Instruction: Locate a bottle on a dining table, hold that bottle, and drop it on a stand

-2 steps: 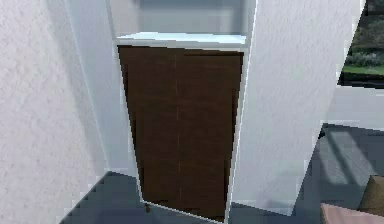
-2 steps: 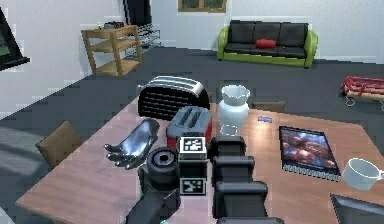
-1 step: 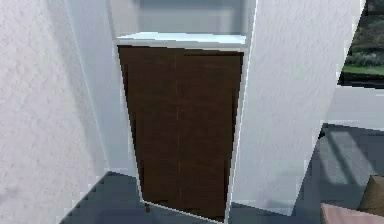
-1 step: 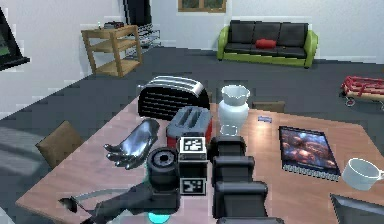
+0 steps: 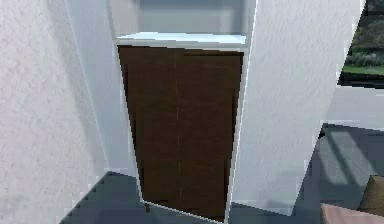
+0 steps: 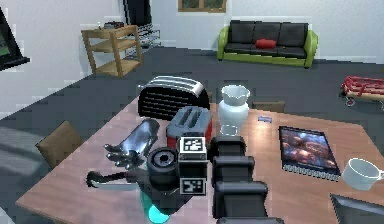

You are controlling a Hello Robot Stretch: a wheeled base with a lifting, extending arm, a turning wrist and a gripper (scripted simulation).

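While dark tool (image 6: 163, 168) hangs over brown wooden table (image 6: 300, 195), nearer us than black-and-chrome toaster (image 6: 172, 95), we judge locating done. Teal translucent blob (image 6: 155, 212), maybe bottle, lies nearer still. We cannot tell tool's grip or load. Grasp and drop on pale wooden stand (image 6: 112, 48), far beyond toaster, both left.

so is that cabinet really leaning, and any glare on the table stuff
Forward view: upright edges of the cabinet lean only in the picture, from the camera's downward tilt. Arm side view: bright highlights on the toaster and the silvery ornament.
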